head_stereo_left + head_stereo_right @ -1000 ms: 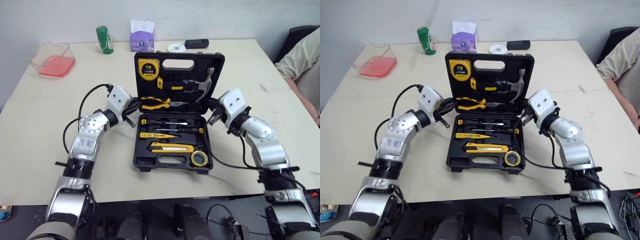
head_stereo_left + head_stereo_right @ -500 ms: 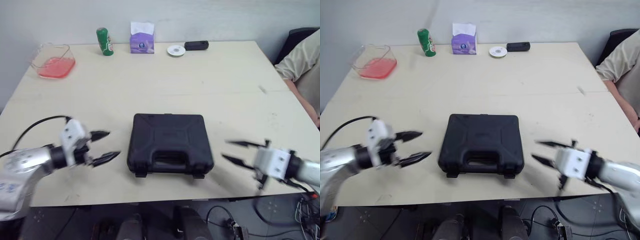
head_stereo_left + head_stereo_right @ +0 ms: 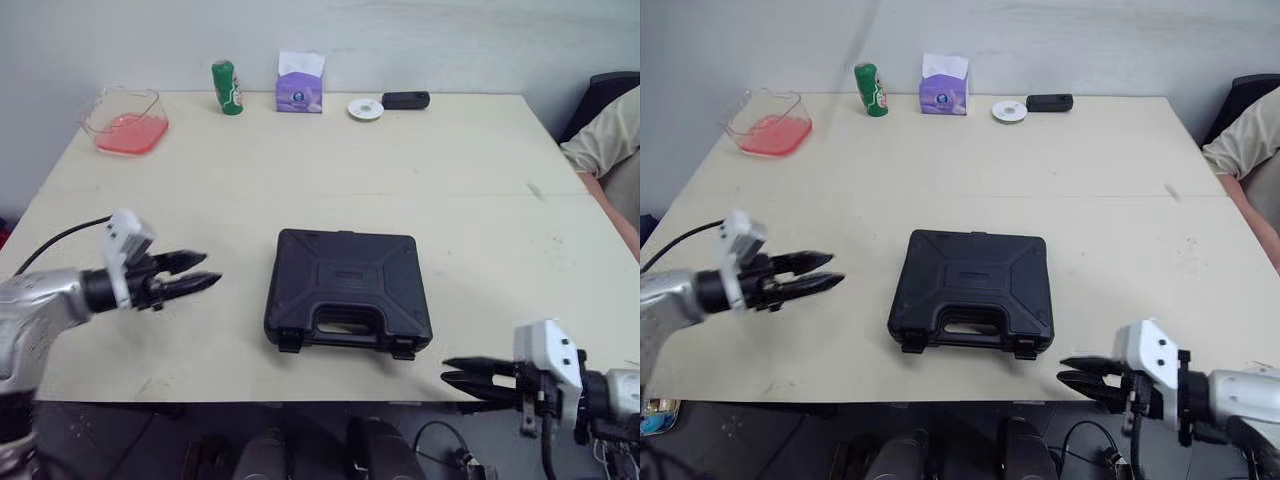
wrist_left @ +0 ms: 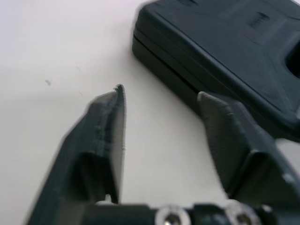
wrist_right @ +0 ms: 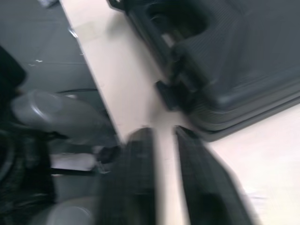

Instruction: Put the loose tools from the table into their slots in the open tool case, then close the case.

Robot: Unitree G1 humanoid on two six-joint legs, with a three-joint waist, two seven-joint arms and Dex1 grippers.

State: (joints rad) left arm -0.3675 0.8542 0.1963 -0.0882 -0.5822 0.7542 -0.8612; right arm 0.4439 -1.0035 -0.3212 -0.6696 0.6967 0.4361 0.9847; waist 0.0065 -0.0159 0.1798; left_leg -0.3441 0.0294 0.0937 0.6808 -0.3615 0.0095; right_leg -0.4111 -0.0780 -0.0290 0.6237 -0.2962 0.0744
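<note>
closed black case (image 3: 348,300) lies on the beige table (image 3: 450,170) ahead of the left tool (image 3: 210,269), near the right tool (image 3: 446,371); both tools' fingers stand apart, empty. pale wall (image 3: 450,40) beyond.

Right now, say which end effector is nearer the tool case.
Right. Right end effector: off the near right corner of the tool case. Left end effector: farther, off its left side.

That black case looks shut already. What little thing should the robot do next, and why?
Probably just lower both arms to rest. The tool case lies closed on the table, and the left gripper and right gripper are open, hold nothing and stand apart from it.
</note>
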